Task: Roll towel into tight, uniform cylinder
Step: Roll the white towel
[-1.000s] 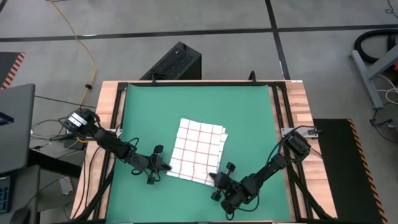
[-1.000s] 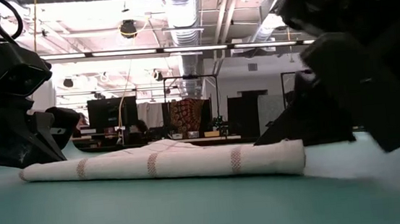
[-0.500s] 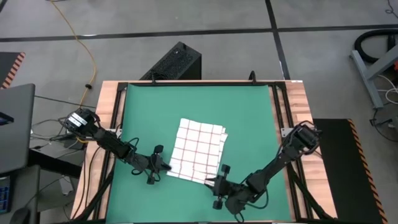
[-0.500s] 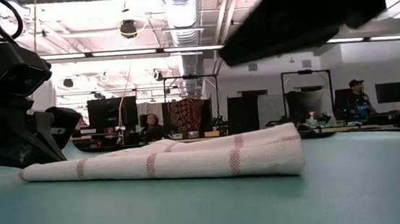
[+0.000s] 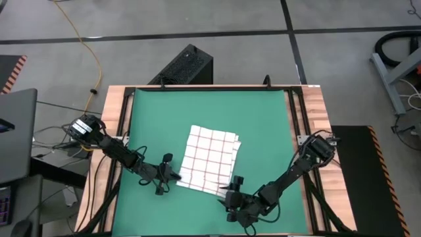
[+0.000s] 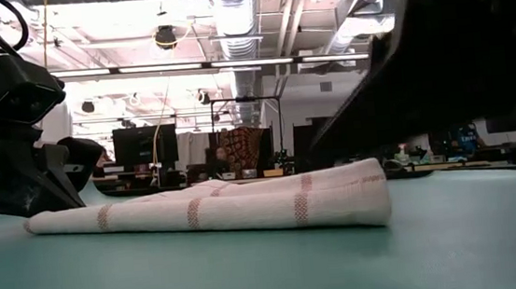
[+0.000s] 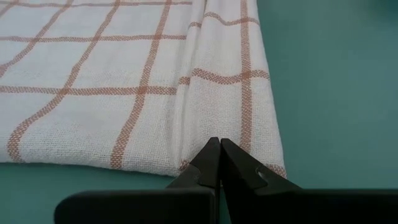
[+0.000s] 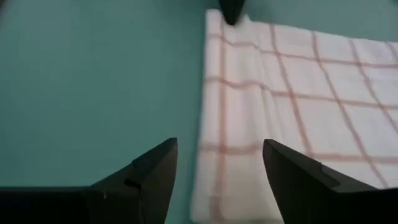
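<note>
The towel [image 5: 209,160] lies a little toward the near edge of the green mat [image 5: 151,112], its near edge turned over into a low, loose first roll — a start on the cylinder, we judge, not yet tight. We read the left gripper [image 5: 176,175] as an anchor: its fingers [image 7: 214,163] are clenched together on the roll's left end, pinning it to the mat. The right gripper [image 5: 231,193] sits just off the roll's right end near the mat's near edge — fingers [image 8: 155,174] spread wide, grasping nothing, clear of the cloth.
</note>
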Robot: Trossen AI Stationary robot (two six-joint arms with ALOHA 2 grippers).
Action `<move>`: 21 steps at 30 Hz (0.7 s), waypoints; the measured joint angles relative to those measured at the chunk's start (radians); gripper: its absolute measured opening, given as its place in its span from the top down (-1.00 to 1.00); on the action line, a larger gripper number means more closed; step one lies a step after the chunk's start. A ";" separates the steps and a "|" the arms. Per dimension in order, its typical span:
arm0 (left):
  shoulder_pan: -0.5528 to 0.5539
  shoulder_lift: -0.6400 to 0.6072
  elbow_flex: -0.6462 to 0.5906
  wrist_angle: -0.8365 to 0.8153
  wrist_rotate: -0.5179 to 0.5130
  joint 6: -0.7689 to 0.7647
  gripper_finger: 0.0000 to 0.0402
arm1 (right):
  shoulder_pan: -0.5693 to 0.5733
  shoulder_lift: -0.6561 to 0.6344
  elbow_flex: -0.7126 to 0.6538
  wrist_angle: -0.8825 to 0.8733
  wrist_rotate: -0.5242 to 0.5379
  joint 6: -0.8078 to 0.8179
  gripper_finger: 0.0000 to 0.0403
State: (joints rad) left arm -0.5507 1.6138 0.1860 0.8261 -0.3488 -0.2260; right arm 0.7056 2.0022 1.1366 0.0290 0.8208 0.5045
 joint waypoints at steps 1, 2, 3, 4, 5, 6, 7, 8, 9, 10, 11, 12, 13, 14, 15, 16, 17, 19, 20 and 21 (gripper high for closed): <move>0.000 0.000 0.000 -0.004 -0.001 0.000 1.00 | -0.002 0.014 0.000 0.015 0.001 0.004 -0.29; 0.000 0.000 0.000 -0.004 -0.003 -0.001 1.00 | -0.003 0.028 0.002 0.013 0.004 0.008 -0.29; 0.000 0.000 0.000 -0.003 -0.004 -0.003 1.00 | -0.004 0.045 0.001 0.004 0.007 0.015 -0.29; 0.000 0.000 0.000 -0.005 -0.004 -0.004 1.00 | -0.008 0.067 0.001 0.000 0.011 0.025 -0.29; 0.001 0.000 0.000 -0.007 -0.004 -0.005 1.00 | -0.009 0.085 0.001 0.002 0.017 0.041 -0.29; 0.001 0.000 0.000 -0.005 -0.003 -0.005 1.00 | -0.009 0.101 0.003 0.000 0.029 0.063 -0.29; 0.001 0.000 0.000 -0.004 -0.002 -0.005 1.00 | -0.012 0.114 0.005 -0.009 0.030 0.082 -0.29; 0.001 0.000 0.000 -0.007 -0.003 -0.005 1.00 | -0.016 0.137 0.006 -0.006 0.030 0.109 -0.29; 0.001 0.000 0.000 -0.007 -0.002 -0.005 1.00 | -0.015 0.154 0.006 -0.006 0.028 0.140 -0.29; 0.001 0.000 0.000 -0.006 -0.002 -0.007 1.00 | -0.015 0.170 0.006 -0.010 0.031 0.162 -0.29; 0.001 0.000 0.000 -0.007 -0.001 -0.008 1.00 | -0.016 0.185 0.007 -0.012 0.029 0.179 -0.29; 0.002 0.000 0.000 -0.008 0.002 -0.009 1.00 | -0.014 0.198 0.008 -0.012 0.027 0.202 -0.29; 0.002 0.000 0.000 -0.009 0.003 -0.011 1.00 | -0.010 0.208 0.009 -0.019 0.029 0.228 -0.29; 0.002 0.000 0.000 -0.011 0.003 -0.011 1.00 | -0.010 0.214 0.011 -0.030 0.033 0.261 -0.29; 0.002 0.000 0.000 -0.011 0.003 -0.011 1.00 | -0.010 0.222 0.011 -0.039 0.039 0.300 -0.28; 0.002 0.000 0.000 -0.014 0.004 -0.010 1.00 | -0.008 0.225 0.013 -0.050 0.042 0.335 -0.26; 0.002 0.000 0.000 -0.016 0.004 -0.010 1.00 | -0.005 0.226 0.013 -0.061 0.042 0.363 -0.23; 0.002 0.000 0.000 -0.019 0.004 -0.008 1.00 | -0.005 0.226 0.013 -0.074 0.043 0.389 -0.14; 0.002 0.000 0.000 -0.021 0.006 -0.008 1.00 | -0.006 0.226 0.012 -0.078 0.045 0.390 -0.09; 0.002 0.000 0.000 -0.021 0.009 -0.007 1.00 | -0.008 0.226 0.012 -0.081 0.049 0.393 -0.03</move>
State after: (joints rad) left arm -0.5482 1.6138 0.1860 0.8051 -0.3398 -0.2333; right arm 0.6975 2.2284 1.1486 -0.0517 0.8694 0.8974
